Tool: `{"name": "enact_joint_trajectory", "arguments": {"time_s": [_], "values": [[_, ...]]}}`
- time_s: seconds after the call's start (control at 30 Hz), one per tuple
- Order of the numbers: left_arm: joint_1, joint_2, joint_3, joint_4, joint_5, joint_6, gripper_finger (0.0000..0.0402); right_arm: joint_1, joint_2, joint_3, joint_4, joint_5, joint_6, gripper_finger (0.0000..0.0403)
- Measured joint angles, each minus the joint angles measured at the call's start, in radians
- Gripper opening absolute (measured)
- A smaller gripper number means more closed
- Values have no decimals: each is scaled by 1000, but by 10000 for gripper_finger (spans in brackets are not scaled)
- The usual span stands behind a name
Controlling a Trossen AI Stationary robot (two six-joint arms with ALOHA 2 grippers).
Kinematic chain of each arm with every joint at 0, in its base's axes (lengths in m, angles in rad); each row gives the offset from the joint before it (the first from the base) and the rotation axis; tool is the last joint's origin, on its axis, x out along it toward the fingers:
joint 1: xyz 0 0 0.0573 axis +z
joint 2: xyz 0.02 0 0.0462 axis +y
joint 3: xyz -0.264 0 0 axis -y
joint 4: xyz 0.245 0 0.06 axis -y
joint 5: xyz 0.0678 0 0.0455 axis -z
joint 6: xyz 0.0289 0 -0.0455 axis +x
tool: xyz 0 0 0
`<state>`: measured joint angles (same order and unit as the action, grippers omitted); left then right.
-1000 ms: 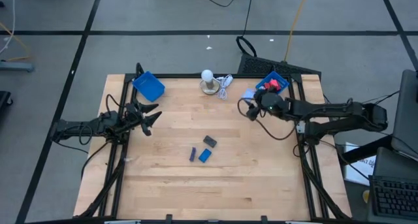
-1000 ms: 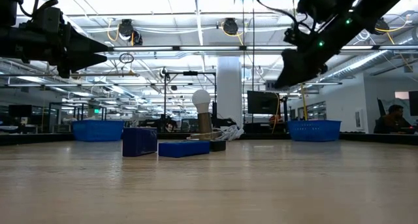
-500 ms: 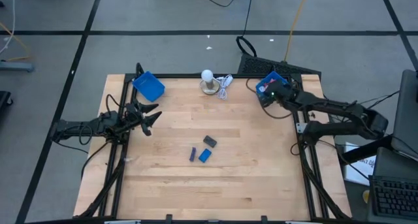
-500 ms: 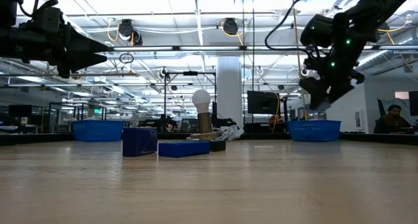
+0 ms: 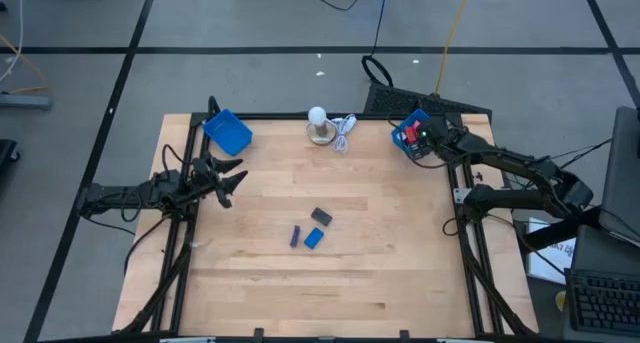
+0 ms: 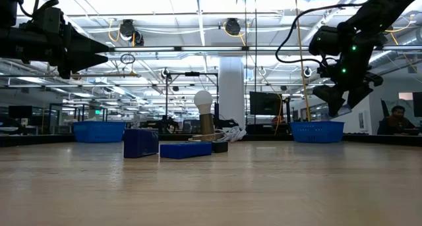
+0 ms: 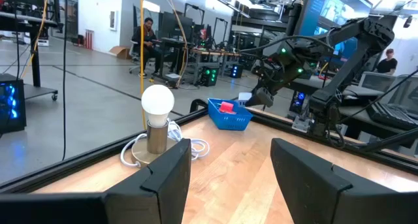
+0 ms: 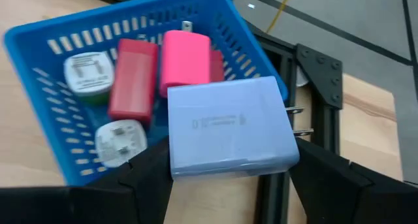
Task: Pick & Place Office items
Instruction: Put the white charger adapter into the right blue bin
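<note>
My right gripper (image 5: 416, 140) hangs over the blue tray (image 5: 407, 122) at the table's far right corner, shut on a light blue plug block (image 8: 225, 126). Red, pink and white pieces (image 8: 134, 77) lie in that tray. On the table's middle lie a dark grey block (image 5: 321, 216), a purple block (image 5: 296, 236) and a blue block (image 5: 314, 238). My left gripper (image 5: 237, 181) waits open and level at the left edge, holding nothing. My right gripper pinches the light blue block between its two fingers (image 8: 147, 178), one on the plain end (image 8: 175, 165) and one on the end with the metal prongs (image 8: 295, 119). The fingers slant down from the table's right. The block is lifted clear above the tray.
A second blue tray (image 5: 228, 132) stands at the far left corner. A white bulb on a round base (image 5: 318, 118) with a coiled white cord (image 5: 344, 129) stands at the far edge's middle. The black table frame (image 8: 317, 74) runs right beside the right tray.
My right gripper has swung toward the table's far right corner with the light blue block, from beside the right tray to above it. It has tipped downward and rolled a little. The block stays between its fingers.
</note>
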<state>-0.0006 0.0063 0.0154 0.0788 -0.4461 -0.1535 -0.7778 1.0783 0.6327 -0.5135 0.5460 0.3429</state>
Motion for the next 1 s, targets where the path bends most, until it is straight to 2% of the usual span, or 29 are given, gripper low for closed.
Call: {"name": "enact_joint_trajectory", "arguments": {"time_s": [0.23, 0.73, 1.0], "values": [[0, 0, 0, 0, 0, 0, 214, -48, 26, 0, 17, -57, -34, 256], [0, 0, 0, 0, 0, 0, 214, -49, 173, 0, 201, -52, -102, 256], [0, 0, 0, 0, 0, 0, 214, -52, 213, 1, 217, -50, -103, 256]]}}
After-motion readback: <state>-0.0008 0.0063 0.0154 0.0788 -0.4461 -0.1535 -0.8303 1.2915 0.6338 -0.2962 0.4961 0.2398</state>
